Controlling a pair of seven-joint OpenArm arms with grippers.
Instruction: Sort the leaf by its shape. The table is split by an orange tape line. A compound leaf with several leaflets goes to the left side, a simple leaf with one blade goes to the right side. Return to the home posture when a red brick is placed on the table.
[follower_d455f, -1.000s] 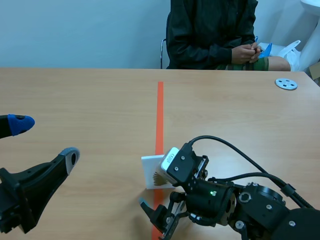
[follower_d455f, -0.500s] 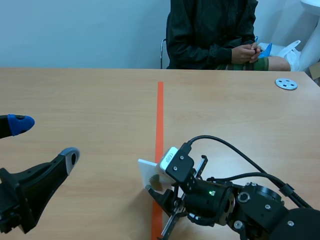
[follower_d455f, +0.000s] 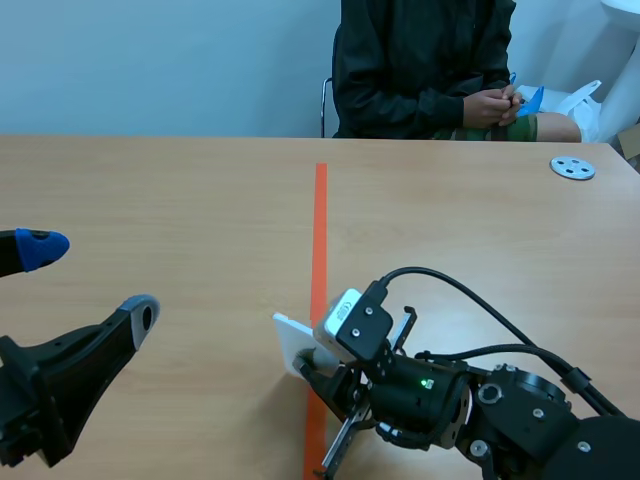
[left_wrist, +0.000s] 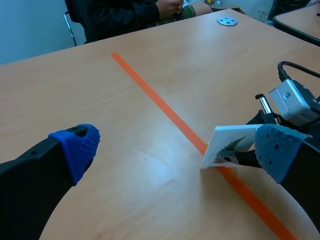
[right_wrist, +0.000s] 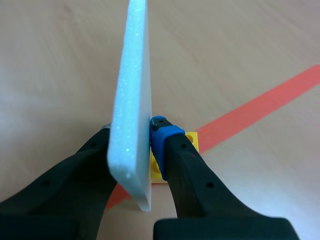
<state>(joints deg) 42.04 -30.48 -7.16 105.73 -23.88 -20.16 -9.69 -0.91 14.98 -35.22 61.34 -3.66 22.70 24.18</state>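
while tight on the leaf card (left_wrist: 227, 146) — right gripper (right_wrist: 132, 131); left gripper (left_wrist: 175, 147) agape

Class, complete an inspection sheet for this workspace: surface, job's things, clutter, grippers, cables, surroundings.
Surface: wooden table, orange tape line down the middle.
Job's things: white card with leaf print, on edge at the tape; yellow block beside it.
Clutter: grey disc, far right.
Grippers: right gripper shut on the card; left gripper open, empty.
Cables: black cable looping over right arm.
Surroundings: seated person across the table; white bag.
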